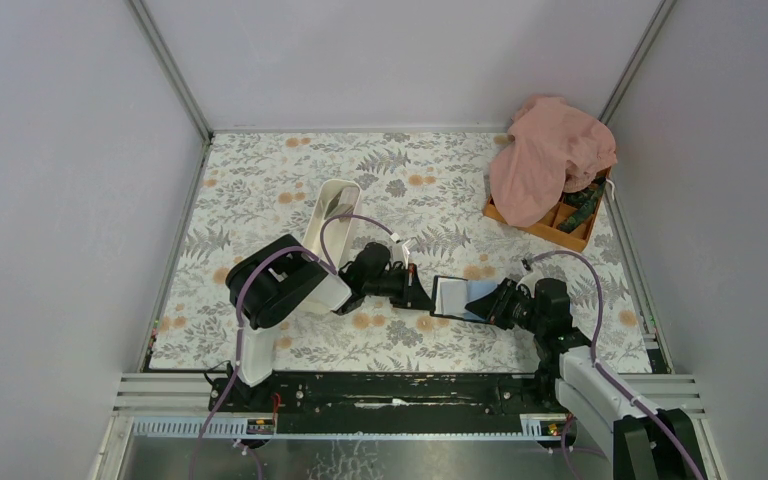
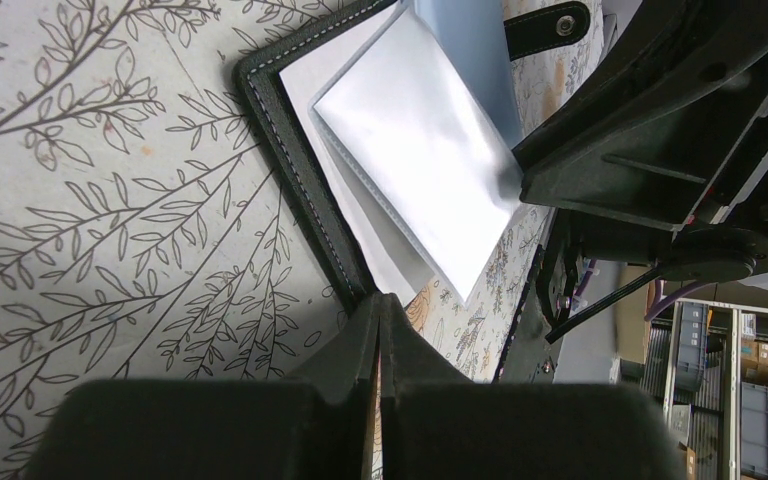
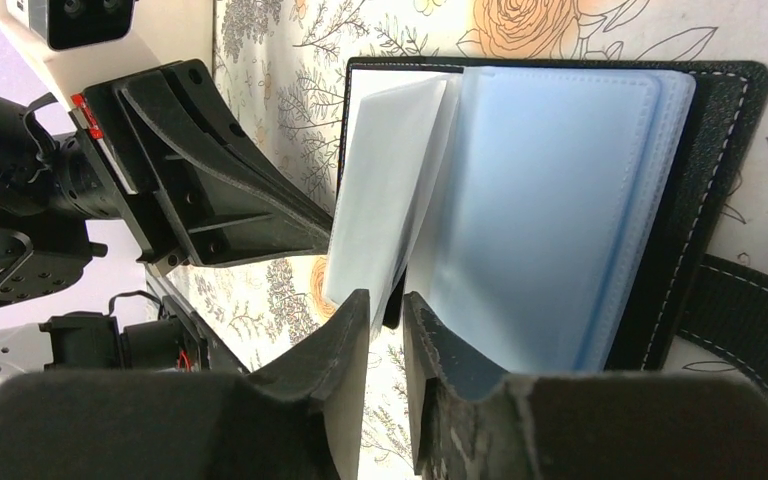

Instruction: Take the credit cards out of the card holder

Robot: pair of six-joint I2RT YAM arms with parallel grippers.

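From the right wrist alone, right fingers (image 3: pixel 340 380) narrowly straddle a card holder (image 3: pixel 712 150) sleeve (image 3: pixel 385 190); left fingers (image 2: pixel 345 365) shut.

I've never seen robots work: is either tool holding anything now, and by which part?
The left tool seems shut on the card holder at its black cover's edge. The right tool straddles a clear sleeve, not yet clamped.

Soft, even light filled the overhead view, sharp throughout with only faint shadows. In the wrist views the card holder (image 2: pixel 290 160) threw white glare off its clear sleeves (image 2: pixel 410 130), shadow pooled beside the left gripper (image 2: pixel 378 305), and the fingers (image 3: pixel 335 390) of the right gripper (image 3: pixel 385 300) were sharp.
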